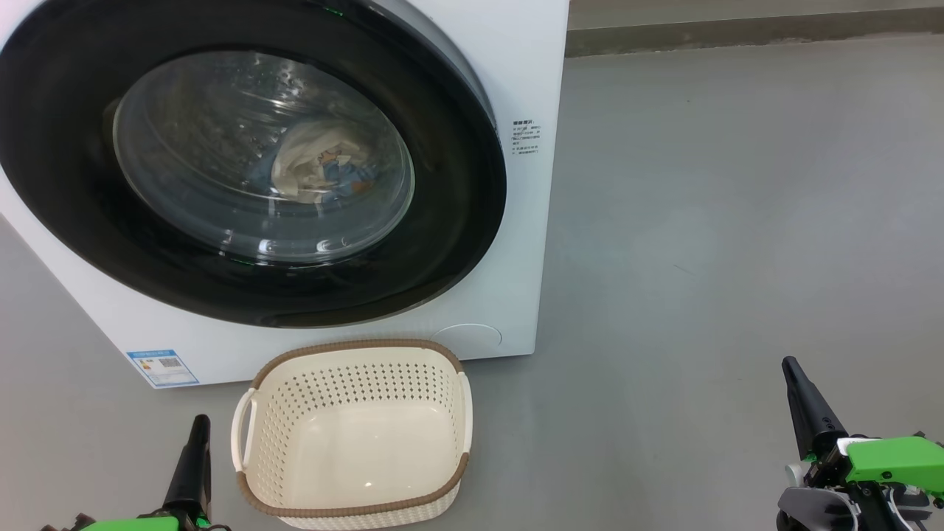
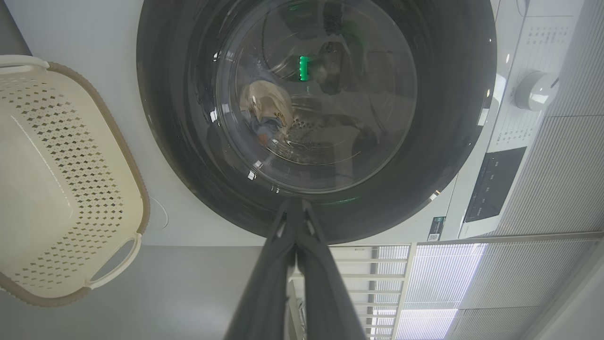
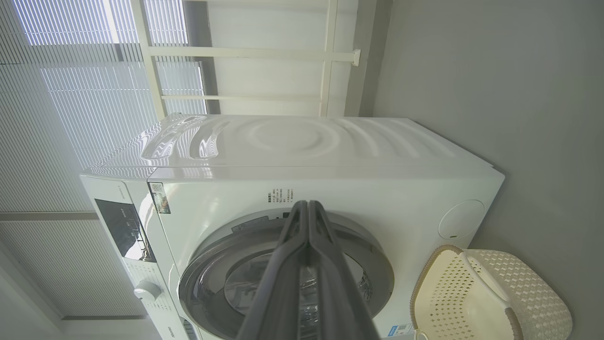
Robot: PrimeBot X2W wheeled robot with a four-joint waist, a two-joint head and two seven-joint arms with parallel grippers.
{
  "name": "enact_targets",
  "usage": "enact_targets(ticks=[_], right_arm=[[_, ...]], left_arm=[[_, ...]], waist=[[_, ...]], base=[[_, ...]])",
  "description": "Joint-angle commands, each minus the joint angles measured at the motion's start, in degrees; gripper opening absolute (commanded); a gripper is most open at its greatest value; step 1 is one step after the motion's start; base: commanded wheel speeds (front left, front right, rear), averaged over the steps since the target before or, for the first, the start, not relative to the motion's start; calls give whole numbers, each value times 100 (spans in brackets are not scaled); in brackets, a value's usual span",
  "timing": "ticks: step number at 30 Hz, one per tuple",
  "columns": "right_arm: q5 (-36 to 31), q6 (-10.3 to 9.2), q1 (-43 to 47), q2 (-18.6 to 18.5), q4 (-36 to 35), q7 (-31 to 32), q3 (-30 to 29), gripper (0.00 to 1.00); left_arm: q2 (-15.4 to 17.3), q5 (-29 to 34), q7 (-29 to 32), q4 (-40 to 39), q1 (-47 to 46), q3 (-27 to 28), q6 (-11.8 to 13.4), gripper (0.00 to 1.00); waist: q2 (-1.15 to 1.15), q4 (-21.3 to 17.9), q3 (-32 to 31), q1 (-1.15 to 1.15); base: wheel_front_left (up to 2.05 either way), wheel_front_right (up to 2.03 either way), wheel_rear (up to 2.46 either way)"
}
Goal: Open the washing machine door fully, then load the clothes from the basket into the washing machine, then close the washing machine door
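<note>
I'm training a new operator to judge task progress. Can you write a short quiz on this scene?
1. True or false: the basket holds laundry.
2. Where are the clothes? A) on the floor B) inside the washer C) hanging over the basket rim
3. Fill in: the door is ____.

Key: 1 false; 2 B; 3 shut.
</note>
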Motion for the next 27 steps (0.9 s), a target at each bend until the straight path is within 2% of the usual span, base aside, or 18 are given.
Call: enact_targets(ticks=[1, 27], right_arm=[[22, 10, -253, -48, -170, 29, 105, 0], [22, 10, -253, -48, -170, 29, 105, 0]], left_arm=[[50, -43, 39, -179, -244, 194, 2, 0], [50, -44, 37, -179, -243, 192, 2, 0]], waist=[[0, 0, 0, 0], [0, 0, 0, 0]], base=[[0, 0, 0], [0, 0, 0]])
